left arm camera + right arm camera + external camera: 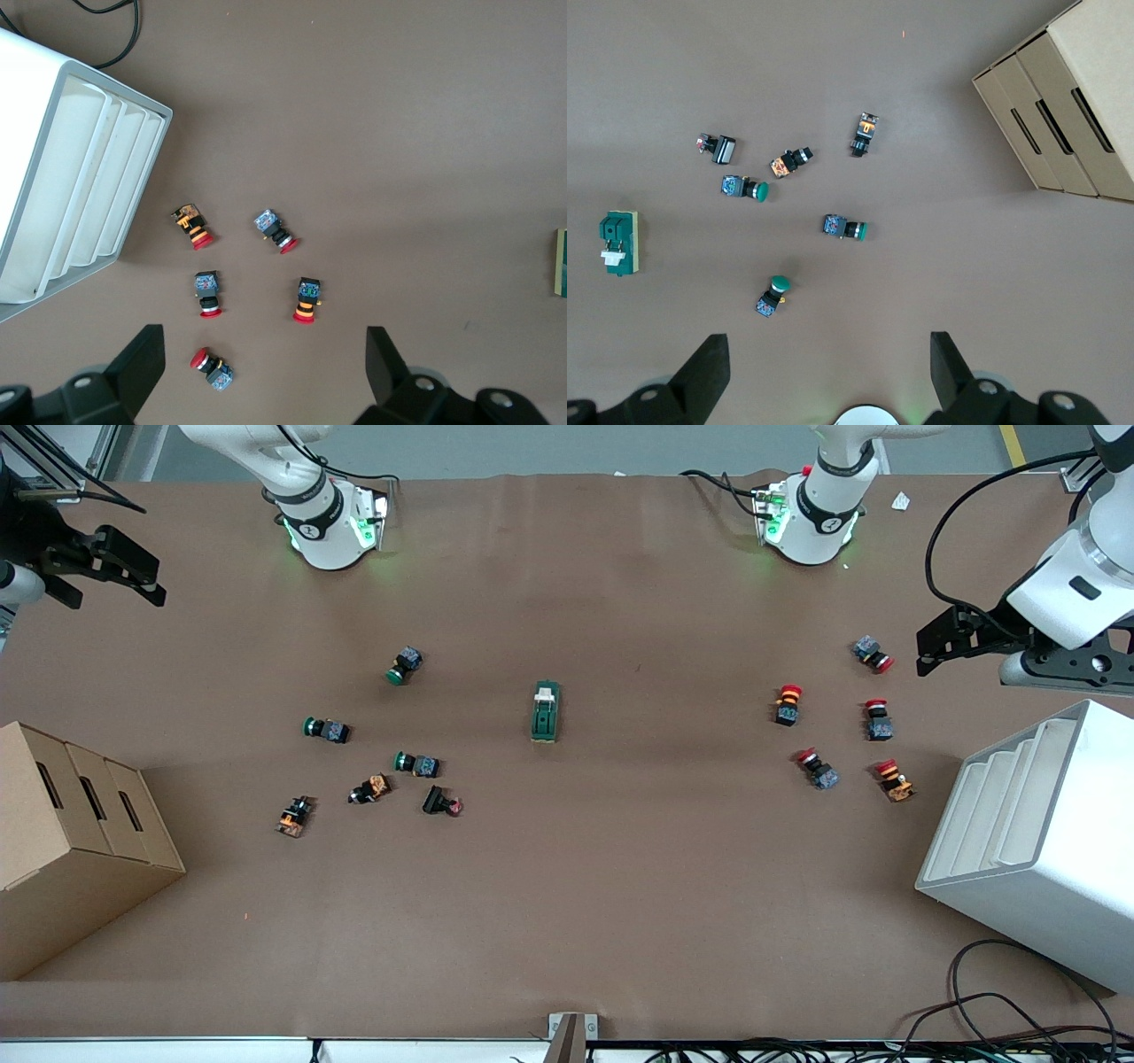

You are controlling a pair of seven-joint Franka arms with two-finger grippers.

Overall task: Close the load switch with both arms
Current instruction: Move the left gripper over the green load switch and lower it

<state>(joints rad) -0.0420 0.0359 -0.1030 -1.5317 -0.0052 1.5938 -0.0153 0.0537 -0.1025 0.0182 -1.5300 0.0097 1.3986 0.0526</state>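
Note:
The load switch [546, 711], a dark-green block with a cream lever at the end toward the robots' bases, lies alone at the table's middle. It also shows in the right wrist view [618, 243], and its edge shows in the left wrist view [562, 262]. My left gripper [943, 639] hangs open and empty high over the left arm's end of the table, above the red push-buttons. In its wrist view it [264, 365] holds nothing. My right gripper [120, 571] hangs open and empty high over the right arm's end. In its wrist view it [826, 370] holds nothing.
Several red-capped push-buttons [788, 704] lie toward the left arm's end, beside a white stepped box [1036, 841]. Several green and orange push-buttons [416, 763] lie toward the right arm's end, near a cardboard box [71, 841]. Cables [992, 1019] lie at the table's near edge.

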